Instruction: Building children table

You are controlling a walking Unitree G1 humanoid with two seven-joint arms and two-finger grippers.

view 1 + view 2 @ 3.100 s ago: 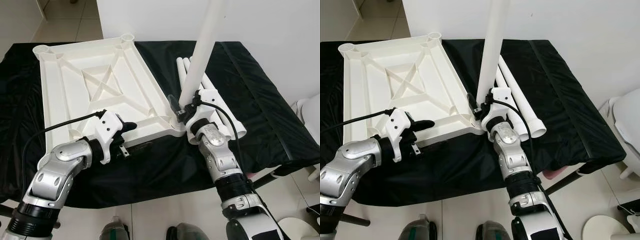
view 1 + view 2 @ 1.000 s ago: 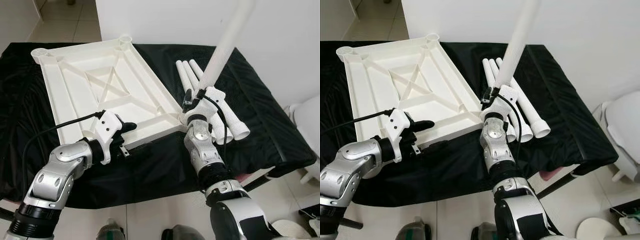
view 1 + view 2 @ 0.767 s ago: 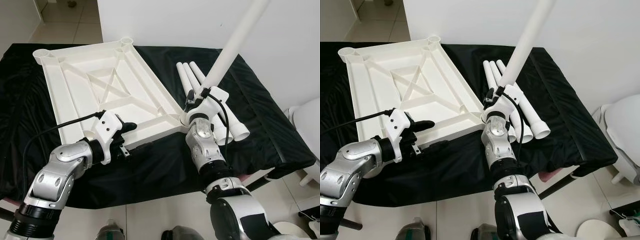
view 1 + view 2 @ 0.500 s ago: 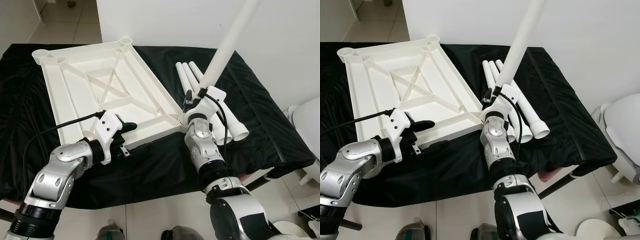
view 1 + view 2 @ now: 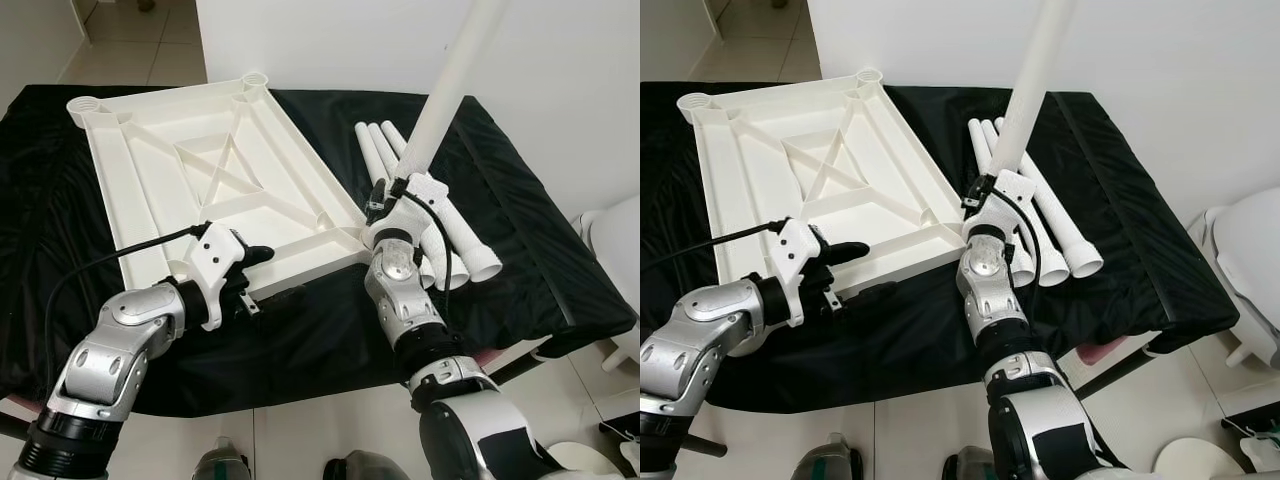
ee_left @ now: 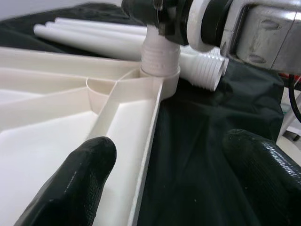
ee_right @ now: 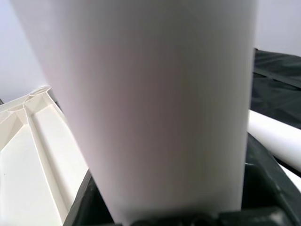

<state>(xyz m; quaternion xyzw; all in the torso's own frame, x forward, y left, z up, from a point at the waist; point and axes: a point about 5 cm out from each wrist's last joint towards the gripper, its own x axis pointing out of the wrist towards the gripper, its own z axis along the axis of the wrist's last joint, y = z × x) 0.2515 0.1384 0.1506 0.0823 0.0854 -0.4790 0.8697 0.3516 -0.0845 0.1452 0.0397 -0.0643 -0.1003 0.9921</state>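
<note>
White table leg (image 5: 445, 95) clamped upright by right gripper (image 5: 388, 205) at tabletop (image 5: 200, 180) corner.

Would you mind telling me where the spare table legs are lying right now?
The spare table legs lie side by side on the black cloth, to the right of the upturned tabletop, just beyond the right claw holding the upright leg.

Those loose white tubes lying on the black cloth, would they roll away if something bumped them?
Probably. The spare legs are round, smooth tubes lying side by side on the black cloth, so a nudge could roll them, though the cloth's wrinkles may slow them. They look like hollow plastic, so likely light and stiff.
</note>
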